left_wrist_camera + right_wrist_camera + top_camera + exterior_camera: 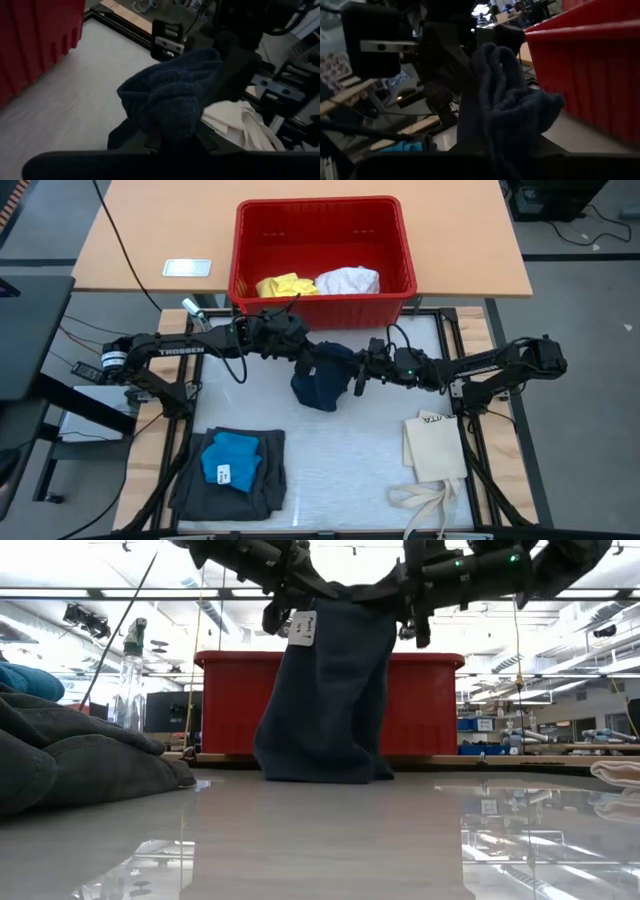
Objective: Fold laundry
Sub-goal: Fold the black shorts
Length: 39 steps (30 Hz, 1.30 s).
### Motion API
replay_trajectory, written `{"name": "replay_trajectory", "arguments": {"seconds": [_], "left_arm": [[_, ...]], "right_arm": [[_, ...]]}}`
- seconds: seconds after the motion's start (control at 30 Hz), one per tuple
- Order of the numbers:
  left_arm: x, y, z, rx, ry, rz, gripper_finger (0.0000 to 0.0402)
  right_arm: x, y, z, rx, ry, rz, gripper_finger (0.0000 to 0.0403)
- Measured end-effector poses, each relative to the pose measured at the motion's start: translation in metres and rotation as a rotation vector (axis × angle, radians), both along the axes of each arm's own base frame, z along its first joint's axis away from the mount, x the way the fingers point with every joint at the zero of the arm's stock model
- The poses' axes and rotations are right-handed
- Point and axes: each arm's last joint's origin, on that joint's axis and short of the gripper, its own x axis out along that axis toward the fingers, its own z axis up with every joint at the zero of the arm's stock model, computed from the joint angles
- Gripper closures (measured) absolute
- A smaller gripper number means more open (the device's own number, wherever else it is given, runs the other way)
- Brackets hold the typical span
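A navy cloth [320,382] hangs between my two grippers in front of the red basket [322,298]. Its lower end [320,768] rests on the table, and a white tag [303,628] shows near its top. My left gripper [300,358] is shut on its upper left part. My right gripper [358,372] is shut on its upper right part. At the near left a bright blue cloth [231,462] lies on folded dark grey shorts [232,480]. Yellow [284,284] and white [348,280] cloths lie in the basket. My left gripper pinches a bunched upper part of the navy cloth [172,117] between its two fingers, coming from the table's left and slanting a little down. Several layers are gathered there. The cloth hangs below, its lower end on the table. My right gripper pinches the cloth's bunched upper right part [507,120] between its two fingers, coming level from the table's right. Folds of cloth bulge out past the fingers. The cloth hangs down from this hold.
A cream tote bag [436,448] with long straps lies at the near right. The red basket stands close behind the hanging cloth. A clear bottle [128,680] stands at the far left. Bare tabletop [340,460] lies between the shorts and the tote bag.
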Motion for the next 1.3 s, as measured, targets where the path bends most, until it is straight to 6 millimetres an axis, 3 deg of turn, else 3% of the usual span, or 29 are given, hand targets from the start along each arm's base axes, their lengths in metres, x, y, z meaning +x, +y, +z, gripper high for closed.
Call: {"name": "replay_trajectory", "arguments": {"seconds": [0.23,0.43,0.57,0.67,0.77,0.87,0.97,1.13,1.3], "left_arm": [[0.0,0.005,0.008,0.049,-0.066,-0.006,0.0341],[0.002,0.013,0.023,0.262,-0.202,0.005,0.0288],[0.0,0.023,0.035,0.364,-0.298,0.063,0.028],[-0.002,0.023,0.036,0.362,-0.287,0.067,0.0279],[-0.001,0.012,0.029,0.316,-0.212,0.028,0.0279],[0.005,-0.01,0.01,0.198,-0.078,-0.033,0.0279],[0.015,-0.044,-0.018,0.1,0.102,-0.1,0.0285],[0.033,-0.105,-0.068,0.042,0.321,-0.162,0.0297],[0.049,-0.125,-0.092,-0.024,0.327,-0.134,0.0299]], "right_arm": [[-0.019,-0.005,0.029,-0.179,0.091,0.01,0.0369],[-0.026,-0.024,0.067,-0.417,0.25,0.015,0.0369],[-0.032,-0.04,0.095,-0.576,0.295,-0.017,0.0369],[-0.036,-0.046,0.098,-0.578,0.315,0.026,0.0369],[-0.035,-0.038,0.076,-0.515,0.375,0.142,0.0369],[-0.034,-0.018,0.034,-0.409,0.453,0.261,0.0369],[-0.037,0.012,-0.008,-0.292,0.454,0.331,0.0369],[-0.062,0.063,-0.068,-0.041,0.354,0.343,0.0369],[-0.077,0.092,-0.096,0.163,0.35,0.323,0.0369]]}}
